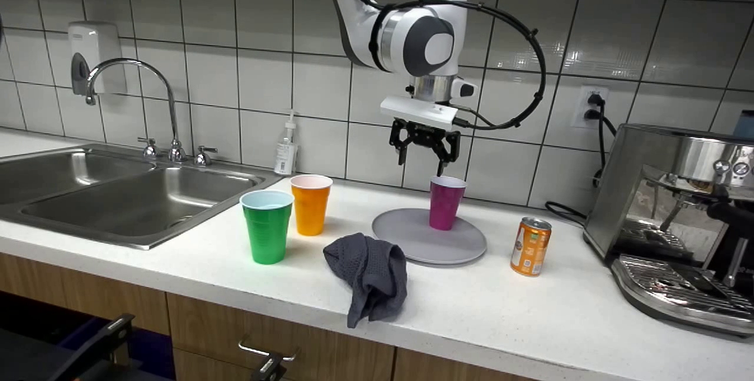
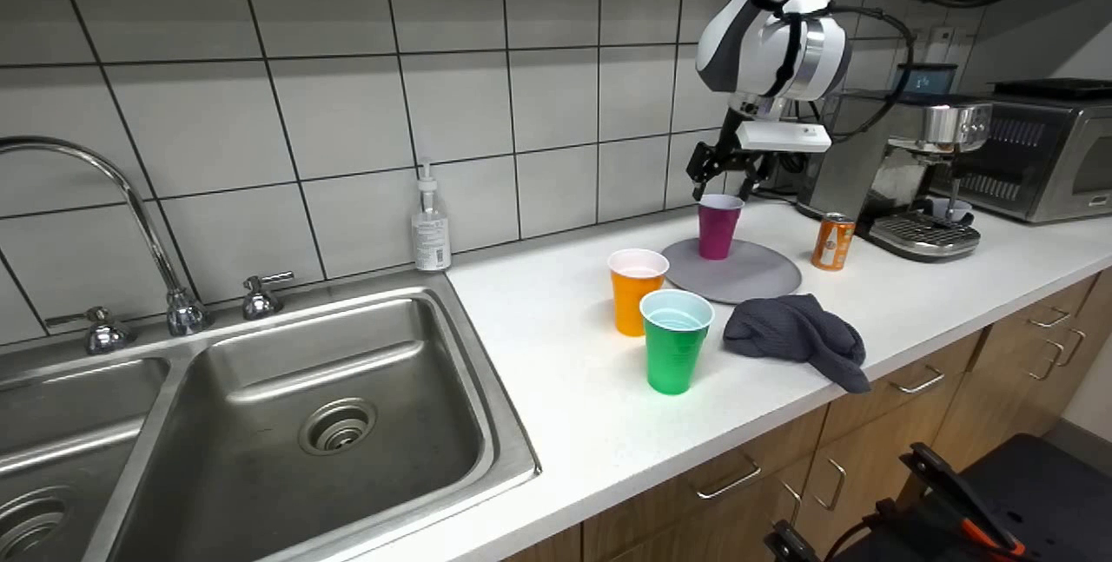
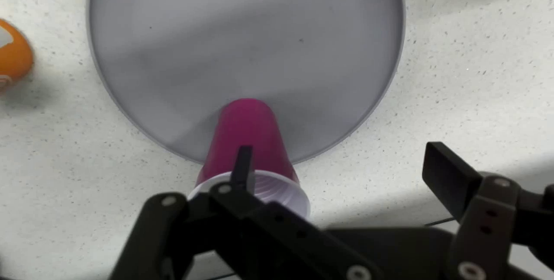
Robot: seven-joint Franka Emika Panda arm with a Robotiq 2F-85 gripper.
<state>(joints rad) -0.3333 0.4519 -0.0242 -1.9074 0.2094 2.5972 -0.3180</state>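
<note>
Closest to me, some black gear (image 1: 94,345) pokes up below the front edge of the table (image 1: 471,316); I can't tell what it belongs to. Just above that edge lies a crumpled gray cloth (image 1: 377,278), and right behind it is a round gray plate (image 1: 450,249). Upright on the plate, on the side towards the tiled wall (image 1: 318,86), stands a purple cup (image 1: 446,207).

Just above that cup and off to one side hangs the end effector (image 1: 421,166), its fingers (image 3: 450,180) wide apart with nothing clamped in them. From the wrist, one finger crosses the cup's rim while the other is well clear of it; whether the nearer one touches, I can't make out.

As to how far things have got, I'd judge this much: the purple cup stands on the plate by itself, and no hold is made on it. Whether the end effector is arriving or leaving, I can't say.

Off the plate, a green cup (image 1: 268,234) and an orange cup (image 1: 311,210) stand upright, just beside each other. On the plate's opposite side, an orange can (image 1: 531,248) stands near a coffee machine (image 1: 618,192).
</note>
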